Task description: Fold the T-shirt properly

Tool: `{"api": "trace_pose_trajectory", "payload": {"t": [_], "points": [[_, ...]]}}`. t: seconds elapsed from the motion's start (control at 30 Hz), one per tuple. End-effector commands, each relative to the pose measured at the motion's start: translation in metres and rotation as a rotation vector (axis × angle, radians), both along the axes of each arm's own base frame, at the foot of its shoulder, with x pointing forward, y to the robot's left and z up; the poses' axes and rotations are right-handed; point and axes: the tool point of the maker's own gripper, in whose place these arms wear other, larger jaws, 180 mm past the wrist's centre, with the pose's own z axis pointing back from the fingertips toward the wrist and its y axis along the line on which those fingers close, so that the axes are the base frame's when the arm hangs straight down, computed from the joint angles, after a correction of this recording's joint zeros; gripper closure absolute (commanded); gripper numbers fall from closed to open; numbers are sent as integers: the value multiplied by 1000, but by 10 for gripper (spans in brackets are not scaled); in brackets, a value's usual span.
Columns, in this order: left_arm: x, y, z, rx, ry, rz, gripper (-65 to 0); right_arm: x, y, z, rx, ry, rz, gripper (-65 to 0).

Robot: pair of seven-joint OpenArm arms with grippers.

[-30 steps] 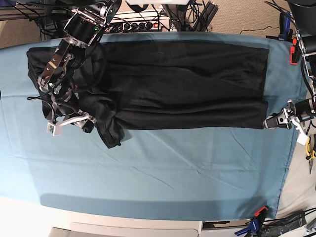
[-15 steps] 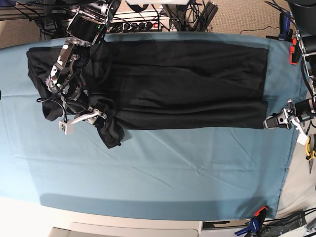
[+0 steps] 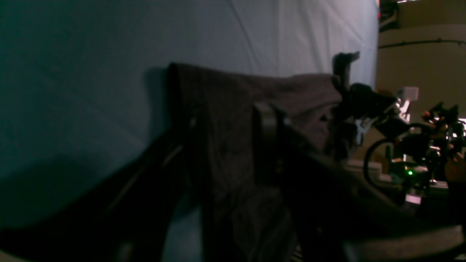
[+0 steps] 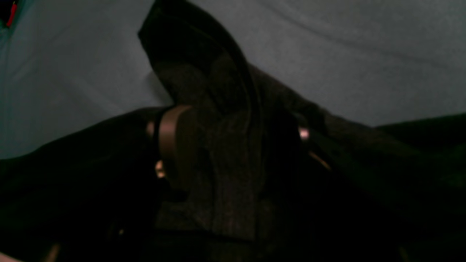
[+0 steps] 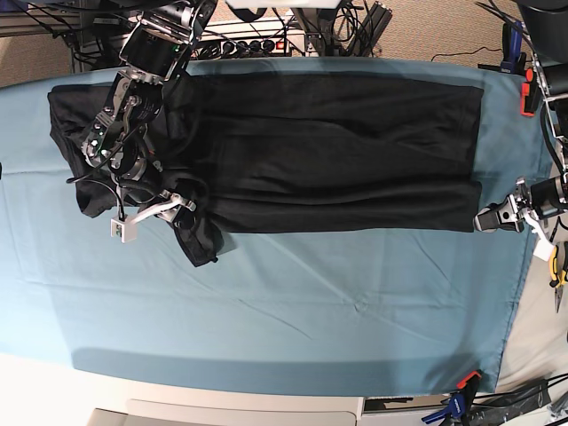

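Observation:
The black T-shirt (image 5: 328, 142) lies as a long band across the far half of the teal table cloth (image 5: 284, 302). Its left end is bunched, with a flap hanging toward the front. No graphic shows. My right gripper (image 5: 184, 206) is at that bunched end, part open over a fold of the T-shirt (image 4: 225, 153). My left gripper (image 5: 484, 218) is at the near right corner of the shirt, part open over the hem (image 3: 225, 120). Its fingers are above the fabric.
A power strip and cables (image 5: 248, 44) run behind the table's far edge. A red-tipped tool (image 5: 528, 93) and pliers (image 5: 557, 271) sit at the right edge. A clamp (image 5: 461, 390) holds the cloth at the front right corner.
My right gripper has moved a little toward the view's right with no fabric in it. My left gripper has not moved.

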Motion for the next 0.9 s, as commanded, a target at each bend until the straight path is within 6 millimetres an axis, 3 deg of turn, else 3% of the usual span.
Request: {"api": "trace_pose_trajectory", "payload": {"t": [0.0, 0.33, 0.53, 0.63, 0.8, 0.87], "points": [[13, 10, 21, 7, -62, 17, -211, 10, 0, 14, 0, -51, 8, -343], [12, 10, 20, 7, -61, 17, -211, 6, 17, 17, 46, -54, 90, -340], [13, 10, 21, 7, -62, 17, -211, 5, 17, 16, 46, -47, 94, -176], [13, 10, 21, 7, -62, 17, -211, 4, 19, 16, 39, -51, 117, -126], [13, 10, 21, 6, -62, 18, -211, 1, 34, 22, 79, -77, 197, -11], [13, 10, 21, 6, -64, 18, -211, -1, 43, 27, 105, -100, 246, 0]]}}
